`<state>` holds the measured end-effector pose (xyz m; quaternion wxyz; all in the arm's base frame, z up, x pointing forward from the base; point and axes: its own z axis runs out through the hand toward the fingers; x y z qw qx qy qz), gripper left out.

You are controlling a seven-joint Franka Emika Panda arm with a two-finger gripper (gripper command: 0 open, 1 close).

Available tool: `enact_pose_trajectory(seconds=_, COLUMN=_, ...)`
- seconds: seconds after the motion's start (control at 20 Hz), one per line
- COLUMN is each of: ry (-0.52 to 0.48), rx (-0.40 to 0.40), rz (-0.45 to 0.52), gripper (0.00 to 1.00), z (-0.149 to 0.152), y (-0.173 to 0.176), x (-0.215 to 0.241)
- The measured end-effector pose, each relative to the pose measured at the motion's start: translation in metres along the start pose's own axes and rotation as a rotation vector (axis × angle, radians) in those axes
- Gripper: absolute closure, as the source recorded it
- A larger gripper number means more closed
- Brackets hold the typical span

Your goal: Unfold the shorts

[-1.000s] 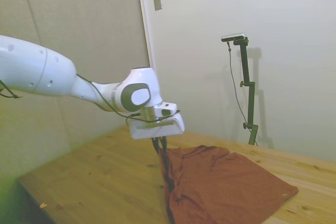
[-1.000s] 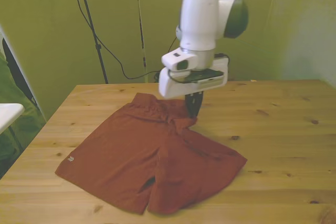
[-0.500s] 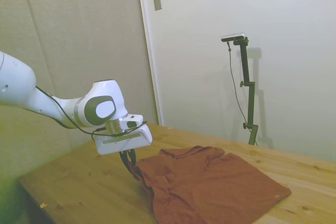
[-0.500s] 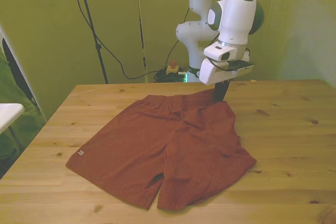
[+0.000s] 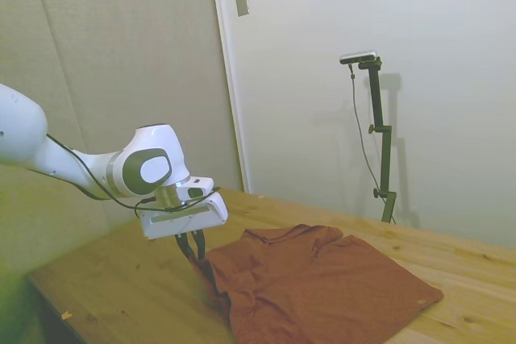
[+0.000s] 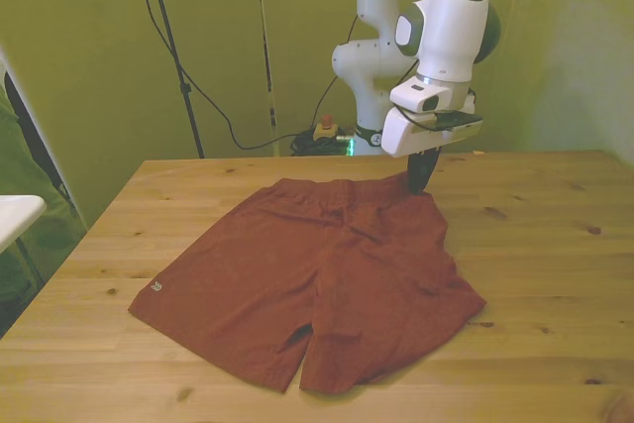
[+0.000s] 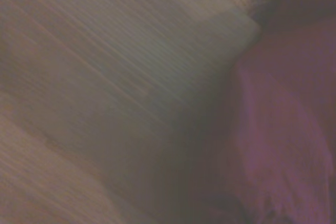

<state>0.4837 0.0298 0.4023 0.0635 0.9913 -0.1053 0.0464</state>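
- Front view: the shorts (image 6: pixel 327 279) lie spread across the wooden worktop (image 6: pixel 555 245), both legs pointing toward the near edge, the waistband toward the far edge; a small pale tag (image 6: pixel 156 287) sits at the hem corner on the front view's left
- my end effector (image 6: pixel 420 180) hangs at the waistband corner on the front view's right, its dark tips right at the cloth edge; I cannot tell whether my fingers are spread or pressed together, nor whether they pinch the fabric
- a few creases run through the cloth just below that corner; the rest of the garment lies fairly flat
- side view: my end effector (image 5: pixel 194 249) is low over the worktop (image 5: pixel 129 288) at the near-left corner of the shorts (image 5: pixel 322 292); that edge looks slightly raised and rumpled where it meets the tips, and the tag (image 5: pixel 417 304) shows at the far corner
- wrist view: blurred; wood grain of the worktop (image 7: pixel 105 77) fills most of it, with a patch of the rust-red shorts (image 7: pixel 283 129) beside it
- I see no container on the worktop; the garment lies straight on the wood
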Motion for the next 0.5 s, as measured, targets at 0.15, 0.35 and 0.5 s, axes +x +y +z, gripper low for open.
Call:
enact_pose_trajectory(seconds=0.15, ry=0.019, rx=0.002, rz=0.007, gripper=0.0, z=-0.011, y=-0.004, x=-0.005)
enact_pose_trajectory(seconds=0.35, ry=0.033, rx=-0.003, rz=0.037, gripper=0.0, z=-0.029, y=-0.009, x=-0.015)
enact_pose_trajectory(seconds=0.5, ry=0.03, rx=-0.008, rz=0.06, gripper=0.0, z=-0.041, y=-0.012, x=-0.022)
